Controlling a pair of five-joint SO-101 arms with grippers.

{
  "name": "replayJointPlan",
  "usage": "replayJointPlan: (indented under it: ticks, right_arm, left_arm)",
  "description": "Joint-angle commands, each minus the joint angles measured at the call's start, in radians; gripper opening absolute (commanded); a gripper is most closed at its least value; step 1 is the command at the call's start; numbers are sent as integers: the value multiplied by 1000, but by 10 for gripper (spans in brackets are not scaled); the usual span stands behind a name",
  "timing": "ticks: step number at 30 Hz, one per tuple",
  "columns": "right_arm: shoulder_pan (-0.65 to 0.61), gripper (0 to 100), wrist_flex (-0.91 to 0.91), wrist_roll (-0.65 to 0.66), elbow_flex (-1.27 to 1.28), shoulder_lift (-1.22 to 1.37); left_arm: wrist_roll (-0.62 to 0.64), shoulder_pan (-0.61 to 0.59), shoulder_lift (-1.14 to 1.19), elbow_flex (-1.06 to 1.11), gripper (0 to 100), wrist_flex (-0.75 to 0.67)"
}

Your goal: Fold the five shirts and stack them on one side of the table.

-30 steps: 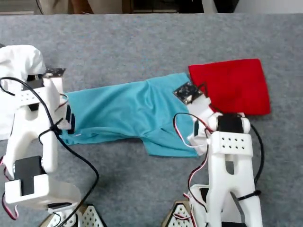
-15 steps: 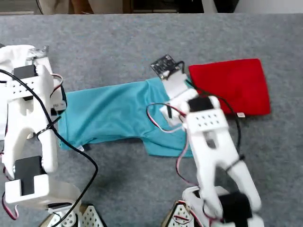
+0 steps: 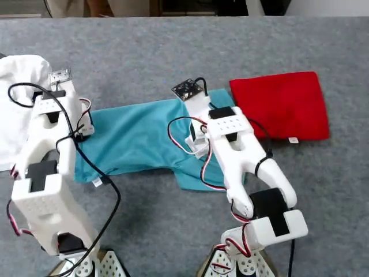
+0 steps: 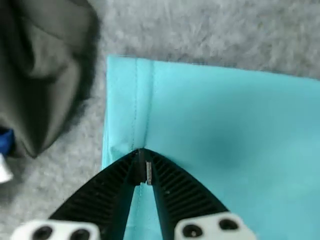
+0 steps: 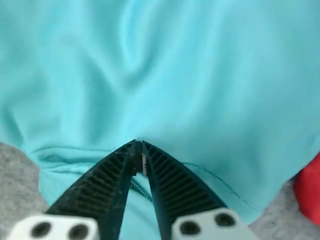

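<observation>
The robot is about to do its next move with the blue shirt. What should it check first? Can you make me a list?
1. Left pincer shut on the blue shirt: ok, it pinches the hem.
2. Right pincer shut on the blue shirt: ok, it pinches the other end.
3. Blue shirt lying smooth: not ok, there are wrinkles around the right pincer.
4. Red shirt folded: ok, it lies flat beside the blue one.
5. Blue shirt apart from the red shirt: cannot tell, their edges meet at one corner.
6. White shirt folded: not ok, it sits in a bunched heap at the table's side.
</observation>
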Motion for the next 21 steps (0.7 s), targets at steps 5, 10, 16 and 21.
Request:
replayJointPlan:
  ticks: [5, 10, 16, 21]
  right_arm:
    - [-65, 2, 2, 117, 166, -127]
    - [-97, 2, 11, 209, 329, -265]
    - [-97, 2, 107, 313, 460, -556]
    - [-79, 2, 161, 396, 461, -788]
  left_arm:
    - [9, 0, 136, -207, 19, -8]
    - [9, 0, 177, -285, 19, 69]
    - [9, 0, 209, -321, 19, 94]
    - [9, 3, 217, -330, 19, 95]
